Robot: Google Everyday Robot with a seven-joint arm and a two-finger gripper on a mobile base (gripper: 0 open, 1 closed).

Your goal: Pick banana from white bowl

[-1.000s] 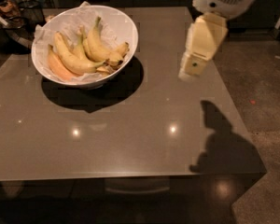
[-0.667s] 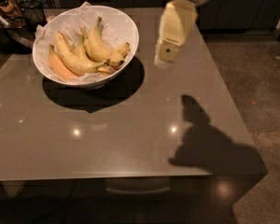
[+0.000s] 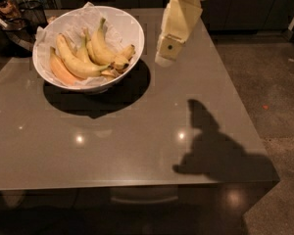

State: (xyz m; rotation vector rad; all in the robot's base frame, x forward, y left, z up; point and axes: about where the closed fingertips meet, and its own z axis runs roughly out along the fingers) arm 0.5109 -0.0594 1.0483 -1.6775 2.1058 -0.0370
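Note:
The white bowl stands on the far left part of the table, lined with crumpled white paper. Several bananas lie in it. The banana is the plump one on the right, greenish stem up and brown-blotched tip toward the bowl's right rim. A longer, slimmer yellow banana lies left of it, and an orange-tinted one lies at the far left. My cream-coloured gripper hangs from the top of the view, just right of the bowl's rim and above the table, holding nothing.
The grey glossy table has its front edge near the bottom and its right edge by the speckled floor. Dark clutter with a wire basket sits at the far left. My arm's shadow falls on the right of the table.
My gripper has moved left across the table, from over the right side to just beside the bowl's right rim. The bowl and bananas have not moved.

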